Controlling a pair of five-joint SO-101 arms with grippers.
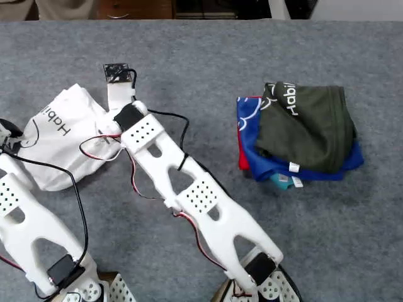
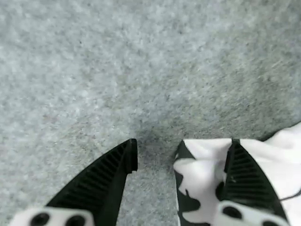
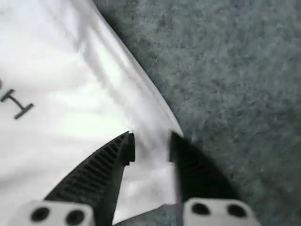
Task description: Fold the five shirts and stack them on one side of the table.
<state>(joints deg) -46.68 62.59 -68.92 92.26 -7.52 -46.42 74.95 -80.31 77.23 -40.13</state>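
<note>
Left arm [image 1: 25, 220]: rises from the near edge at 7 o'clock and runs to the worktop's [image 1: 208, 63] 9 o'clock edge. Left end effector [image 2: 183, 146]: spread wide, low over the grey surface. One finger [image 2: 106, 181] stands over bare worktop. The other finger [image 2: 244, 179] is over the white shirt's [image 1: 60, 141] border, where black print shows. Nothing is gripped.

Right arm [image 1: 189, 189]: rises from the near edge at 6 o'clock and slants toward 10 o'clock, with black and red cables [image 1: 94, 148] looping beside it. Right end effector [image 3: 150, 143]: open to a narrow gap on the white shirt's edge, fingers parting with the fabric beneath them, so it is not pinching the shirt.

White shirt: bunched and unfolded at 9 o'clock, dark lettering face up, lying between the two end effectors. The right one is over its 3 o'clock side.

Stack: at 3 o'clock, well apart from the white shirt. A green shirt [image 1: 308, 126] lies on top with white lettering showing. A blue shirt [image 1: 249, 129] is under it and sticks out toward 9 o'clock. A red shirt [image 1: 242, 157] shows as a thin strip below the blue. A teal edge [image 1: 281, 180] peeks out on the near side. The folds are loose and the edges are not aligned.
</note>
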